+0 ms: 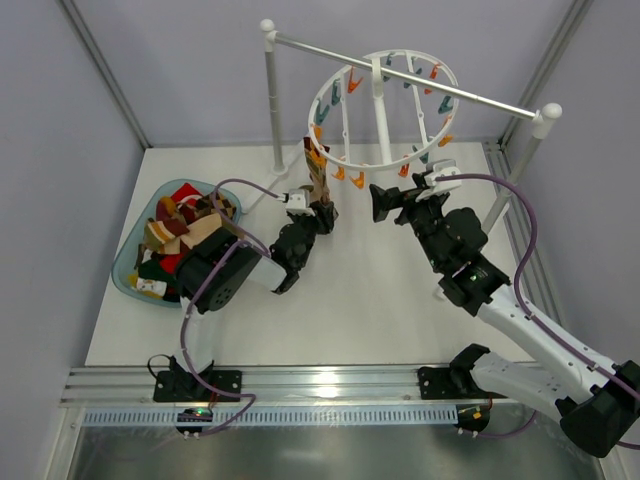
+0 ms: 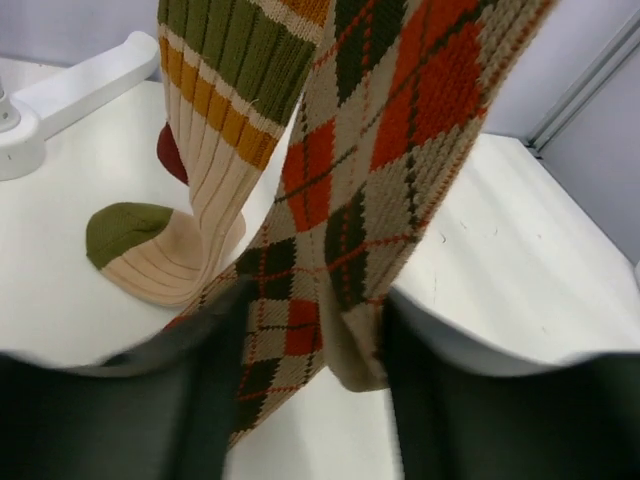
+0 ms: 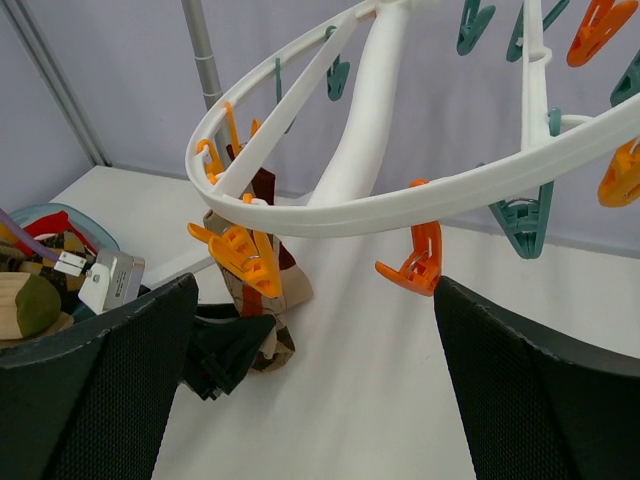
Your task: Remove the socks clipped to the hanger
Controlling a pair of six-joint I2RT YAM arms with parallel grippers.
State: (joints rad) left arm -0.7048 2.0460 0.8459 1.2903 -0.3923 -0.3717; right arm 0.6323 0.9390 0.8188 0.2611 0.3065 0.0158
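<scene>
White desk [image 1: 380, 300], pale grey walls on three sides, with a white rail stand [image 1: 400, 75] at the back.

- Hanger [image 3: 400, 215]: a white ring hung from the rail. We count nearly every orange clip [image 3: 415, 260] and teal clip [image 3: 520, 215] bare.
- Blue tray [image 1: 125, 275], far left: a pile of removed socks [image 1: 185, 225]. We judge most of the task done.
- Left to do: an argyle sock [image 2: 400, 110] and a striped sock with an olive toe [image 2: 215, 130]. Both are clipped at the ring's left rim and hang touching each other. We see no others.
- Left gripper [image 2: 315, 300]: jaws part-way apart with the argyle sock between them. We cannot tell whether it is pinched.
- Right gripper [image 3: 315, 285]: spread wide and holding nothing, just below the ring's near rim.
- In the way: the striped sock beside the target could get caught in the same grip. The rail and the ring's crossbars crowd the space above.
</scene>
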